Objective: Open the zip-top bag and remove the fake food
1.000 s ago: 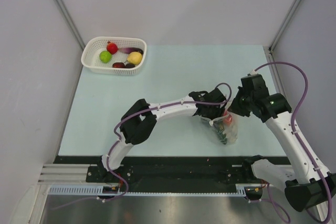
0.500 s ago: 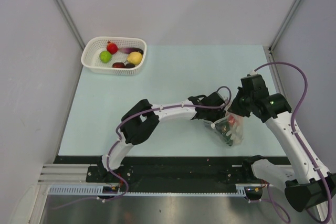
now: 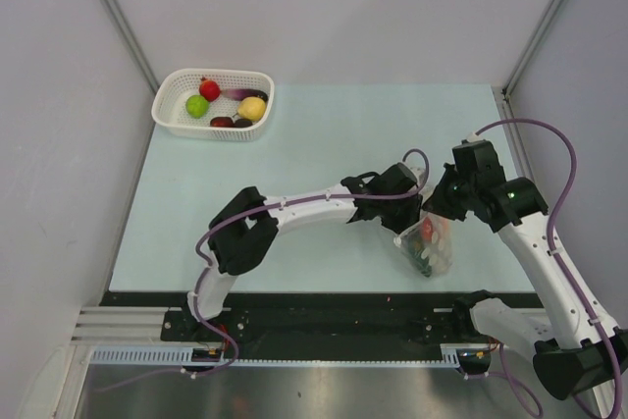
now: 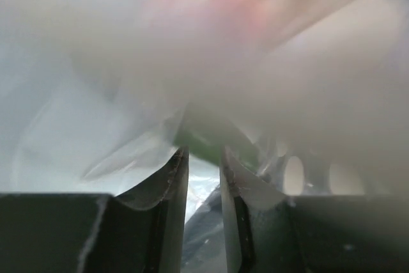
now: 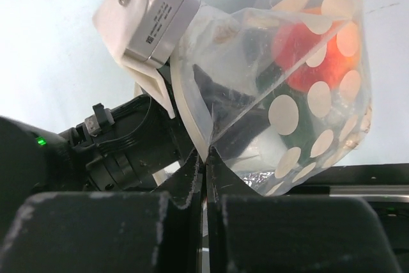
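The bag (image 3: pixel 429 245) is at the near right of the table (image 3: pixel 324 159), between the two grippers, with a red toy (image 5: pixel 307 49) showing through the plastic. The right gripper (image 5: pixel 206 158) is clamped tight on one lip of it. The left gripper (image 4: pixel 203 158) is nosed in at the mouth, jaws a narrow slit apart with something green (image 4: pixel 204 142) at their tips; I can't tell if they've caught it. I'd hold that lip firm, pinch toy rather than film, then draw straight out.
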